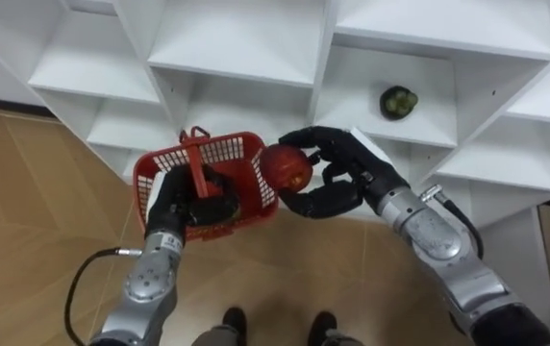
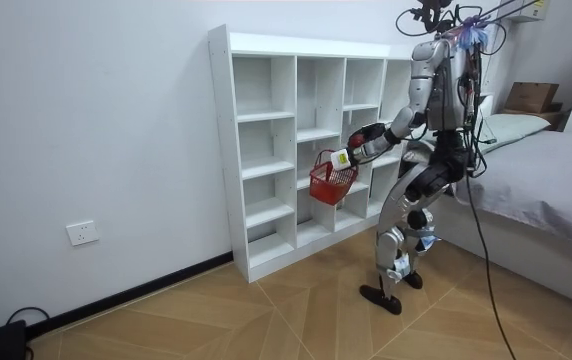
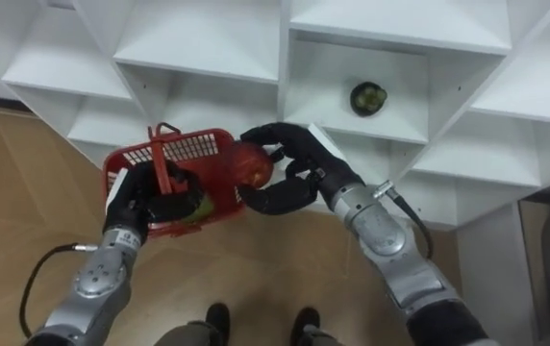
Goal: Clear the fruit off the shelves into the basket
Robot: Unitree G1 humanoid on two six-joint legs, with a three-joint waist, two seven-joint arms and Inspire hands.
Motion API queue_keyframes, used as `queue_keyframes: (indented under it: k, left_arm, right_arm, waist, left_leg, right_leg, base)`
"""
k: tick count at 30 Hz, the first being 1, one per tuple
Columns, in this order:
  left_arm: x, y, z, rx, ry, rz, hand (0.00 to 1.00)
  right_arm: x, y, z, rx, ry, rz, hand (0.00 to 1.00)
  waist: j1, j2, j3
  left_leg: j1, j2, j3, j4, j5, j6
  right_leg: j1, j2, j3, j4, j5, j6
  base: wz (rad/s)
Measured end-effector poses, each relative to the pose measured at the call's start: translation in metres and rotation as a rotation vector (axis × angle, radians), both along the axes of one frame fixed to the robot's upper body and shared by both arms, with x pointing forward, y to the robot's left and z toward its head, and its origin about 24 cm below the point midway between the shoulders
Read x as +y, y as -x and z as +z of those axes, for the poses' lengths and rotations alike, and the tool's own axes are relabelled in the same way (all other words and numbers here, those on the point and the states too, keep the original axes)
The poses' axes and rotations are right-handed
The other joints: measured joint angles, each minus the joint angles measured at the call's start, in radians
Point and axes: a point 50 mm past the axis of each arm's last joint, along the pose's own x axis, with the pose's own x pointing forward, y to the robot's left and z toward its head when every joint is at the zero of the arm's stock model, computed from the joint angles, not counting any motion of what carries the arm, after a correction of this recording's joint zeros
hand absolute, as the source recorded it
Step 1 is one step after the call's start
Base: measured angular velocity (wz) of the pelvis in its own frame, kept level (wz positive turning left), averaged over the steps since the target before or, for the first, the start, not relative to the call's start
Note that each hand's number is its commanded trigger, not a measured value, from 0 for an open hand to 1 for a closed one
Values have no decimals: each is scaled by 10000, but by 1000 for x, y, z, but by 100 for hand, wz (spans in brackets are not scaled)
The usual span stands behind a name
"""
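A red mesh basket (image 1: 227,154) hangs in front of the white shelf unit (image 1: 246,48), with my left hand (image 1: 171,202) curled round its handle. My right hand (image 1: 342,168) is shut on a red apple (image 1: 287,166) and holds it right at the basket's right rim, level with the top edge. A dark green fruit (image 1: 399,102) lies in the shelf compartment above my right hand. My left hand hides part of the basket's inside. In the room view I stand upright facing the shelf unit (image 2: 266,150), with the basket (image 2: 331,183) at waist height.
The shelf unit has many open white compartments, with thin dividers clear of both hands. Wooden floor lies below and to my left. A bed (image 2: 556,200) stands behind me at the room view's right, and a wall socket (image 2: 83,233) is at its left.
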Motion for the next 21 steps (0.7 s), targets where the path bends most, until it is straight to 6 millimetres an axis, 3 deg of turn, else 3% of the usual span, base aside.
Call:
queue_keyframes:
  k: [5,21]
  left_arm:
    - [-4,-7,18,-886,218,-380,100]
    - [-13,2,10,-412,1107,-1606,100]
  right_arm:
    - [1,0,1,-128,311,193,100]
    - [-1,6,-6,520,558,912,100]
  waist:
    - [-33,5,-6]
    - [-70,-53,-57]
  left_leg:
    - [13,82,161,-46,9,20]
    - [41,55,128,-178,96,40]
  right_leg:
    - [-43,10,-10,-31,41,-69]
    - [-22,12,-20,-144,118,-106]
  base:
    - [-8]
    - [0]
